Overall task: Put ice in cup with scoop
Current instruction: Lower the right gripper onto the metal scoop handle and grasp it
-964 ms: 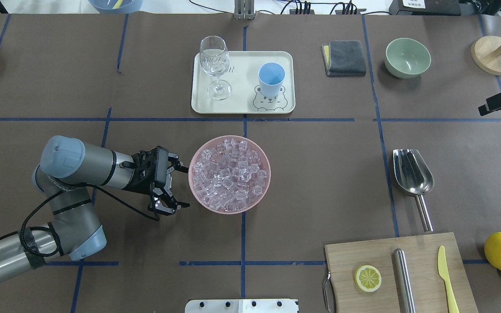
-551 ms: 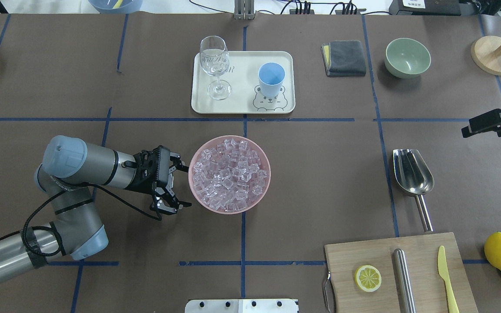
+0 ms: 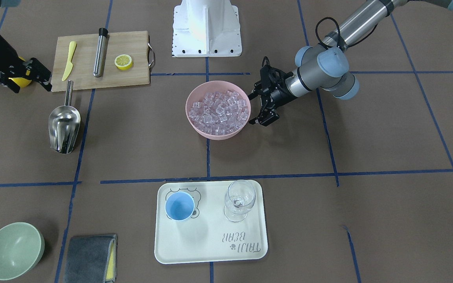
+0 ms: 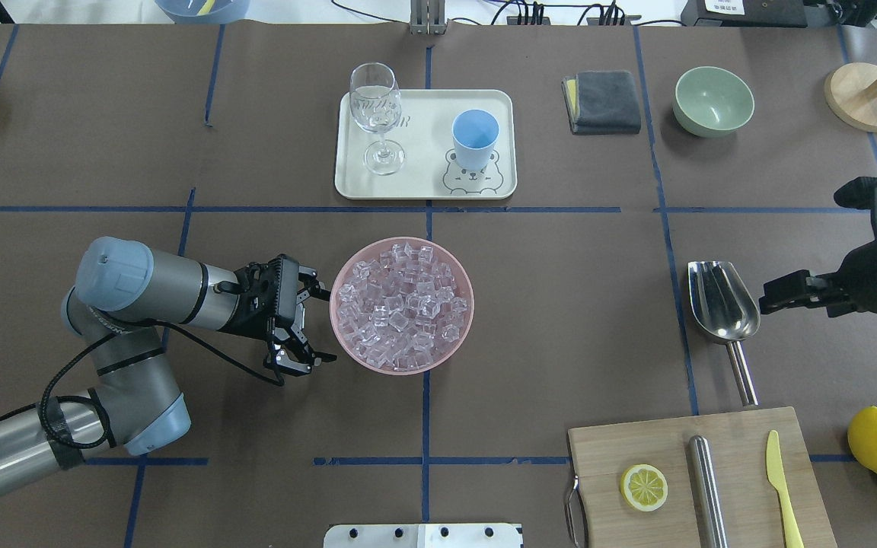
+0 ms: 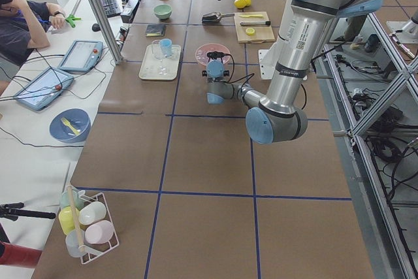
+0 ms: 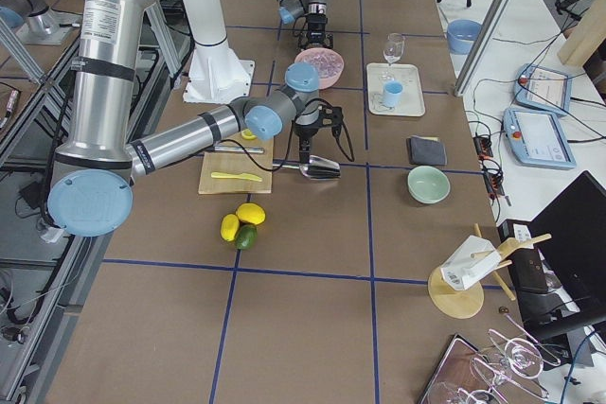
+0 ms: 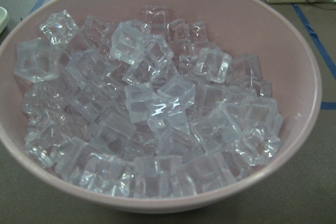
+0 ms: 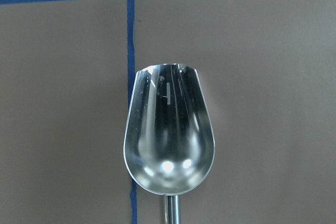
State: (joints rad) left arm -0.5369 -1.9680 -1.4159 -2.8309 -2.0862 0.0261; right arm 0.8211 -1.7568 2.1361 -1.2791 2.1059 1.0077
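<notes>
My left tool [image 4: 323, 326] hangs with its fingers apart, just left of the pink bowl [image 4: 400, 370] heaped with ice [image 4: 404, 304]. My right tool [image 4: 777, 295] hovers by the scoop [image 4: 722, 301], which lies on the table [image 4: 560, 304] at right; that tool's fingers are apart. The cup [image 4: 475, 137] stands on the far tray [image 4: 423, 183].

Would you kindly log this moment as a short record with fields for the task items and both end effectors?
ice: piled in the pink bowl
cup: empty, upright on the tray beside the wine glass
scoop: lying on the table, empty, ungrasped
left end effector: open, beside the pink bowl
right end effector: open, near the scoop, holding nothing
</notes>
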